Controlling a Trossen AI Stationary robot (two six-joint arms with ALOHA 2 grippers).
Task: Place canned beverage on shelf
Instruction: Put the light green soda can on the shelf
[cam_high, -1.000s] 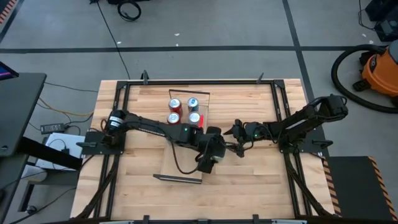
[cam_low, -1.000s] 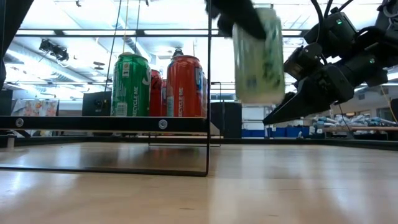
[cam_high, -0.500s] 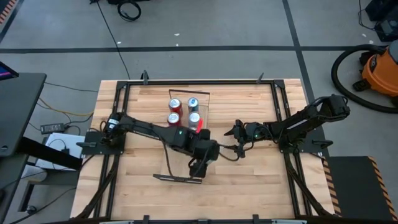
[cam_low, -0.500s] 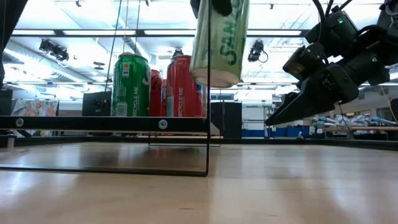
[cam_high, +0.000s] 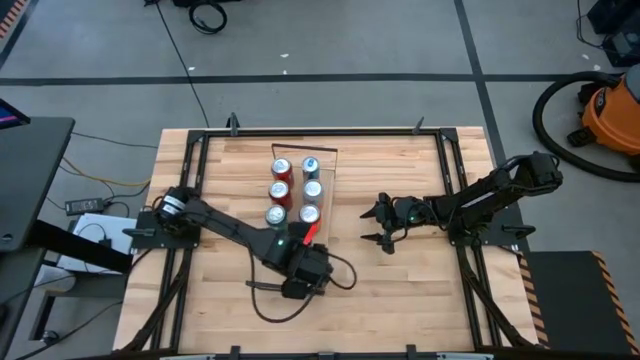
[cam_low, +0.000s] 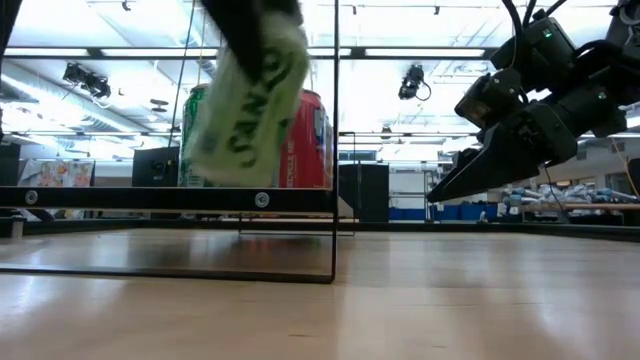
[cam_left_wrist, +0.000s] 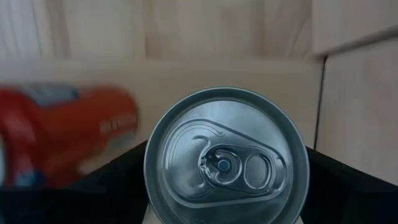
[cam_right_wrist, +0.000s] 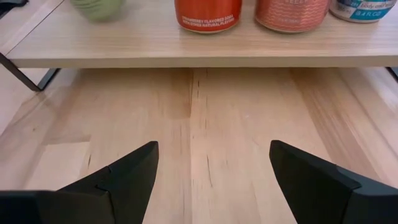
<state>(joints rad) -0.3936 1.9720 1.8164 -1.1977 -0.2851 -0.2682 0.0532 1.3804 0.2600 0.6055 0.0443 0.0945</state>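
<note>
The left tool (cam_high: 293, 283) is gripping a pale green aluminium beverage can (cam_low: 245, 110), tilted, above the long light-wood shelf (cam_right_wrist: 186, 50) toward the surface's front edge. Six cans are standing shelved already; this one is not yet released. The right tool (cam_high: 385, 224) is waiting open nearby.

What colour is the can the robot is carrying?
The can in the left gripper is pale green with darker green lettering, best seen in the low view.

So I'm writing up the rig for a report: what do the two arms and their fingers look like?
Both arms are dark, jointed and slim. The left arm trails a black cable loop and shows a small green light. The right arm also has a green light. The right gripper has flat, tapering, black fingers.
</note>
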